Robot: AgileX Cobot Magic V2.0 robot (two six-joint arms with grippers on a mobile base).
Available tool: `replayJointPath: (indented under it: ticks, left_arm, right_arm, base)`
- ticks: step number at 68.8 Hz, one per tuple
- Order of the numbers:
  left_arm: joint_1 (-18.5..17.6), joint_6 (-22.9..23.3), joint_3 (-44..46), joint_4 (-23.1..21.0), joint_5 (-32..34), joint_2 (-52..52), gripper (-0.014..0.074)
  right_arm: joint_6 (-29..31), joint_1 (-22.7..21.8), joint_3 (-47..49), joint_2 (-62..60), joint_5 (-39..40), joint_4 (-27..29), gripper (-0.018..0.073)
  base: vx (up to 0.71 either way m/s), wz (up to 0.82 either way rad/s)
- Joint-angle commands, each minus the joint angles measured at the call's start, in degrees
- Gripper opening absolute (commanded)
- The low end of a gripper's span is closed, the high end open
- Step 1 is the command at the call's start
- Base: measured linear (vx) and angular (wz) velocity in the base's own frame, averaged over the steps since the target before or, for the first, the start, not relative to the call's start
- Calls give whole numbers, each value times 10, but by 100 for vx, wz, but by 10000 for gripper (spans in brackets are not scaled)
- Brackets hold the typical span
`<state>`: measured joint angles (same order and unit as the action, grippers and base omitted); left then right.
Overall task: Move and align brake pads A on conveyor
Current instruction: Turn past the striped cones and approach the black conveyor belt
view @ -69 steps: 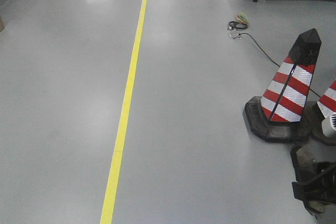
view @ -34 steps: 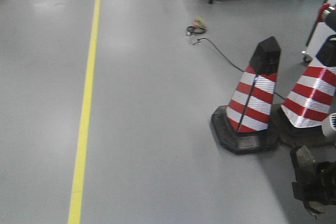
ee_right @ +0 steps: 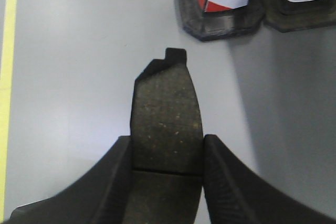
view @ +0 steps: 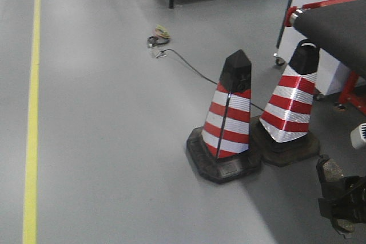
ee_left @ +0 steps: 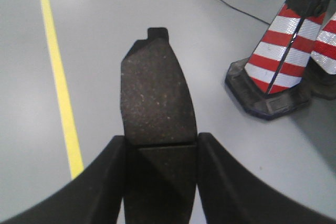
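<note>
Over grey floor, gripping flat dark-grey curved brake pads in left claw, right claw; could drop if bumped against red-white striped cone.

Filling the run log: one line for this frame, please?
left gripper: shut on left pad | right gripper: shut on right pad | conveyor: ahead-right, beyond cones

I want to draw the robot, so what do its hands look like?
Both hands look alike. The left hand and the right hand each have two thick black fingers with rounded outer curves, a bit like a crab's claw. The surface is matte and finely grainy. No cables, stickers or writing show on them.
</note>
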<state>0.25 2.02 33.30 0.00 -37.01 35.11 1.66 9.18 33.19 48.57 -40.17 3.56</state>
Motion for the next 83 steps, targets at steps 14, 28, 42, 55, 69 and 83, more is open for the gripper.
replayJointPath:
  ticks: [14,28,42,55,69,83]
  left_arm:
    - [-2,1,17,0,48,0,77]
    - [-2,1,17,0,48,0,77]
    - [-2,1,17,0,48,0,77]
    - [-2,1,17,0,48,0,77]
    - [-2,1,17,0,48,0,77]
    - [-2,1,17,0,48,0,77]
  right_arm:
    - [5,0,18,-5,36,1,-10]
    - [5,0,18,-5,36,1,-10]
    - [5,0,18,-5,36,1,-10]
    - [5,0,18,-5,36,1,-10]
    - [5,0,18,-5,36,1,-10]
    - [5,0,18,-5,36,1,-10]
  base:
    - [36,-31]
    - [38,-25]
    - [38,-30]
    - [38,-36]
    - [36,-38]
    - [34,-40]
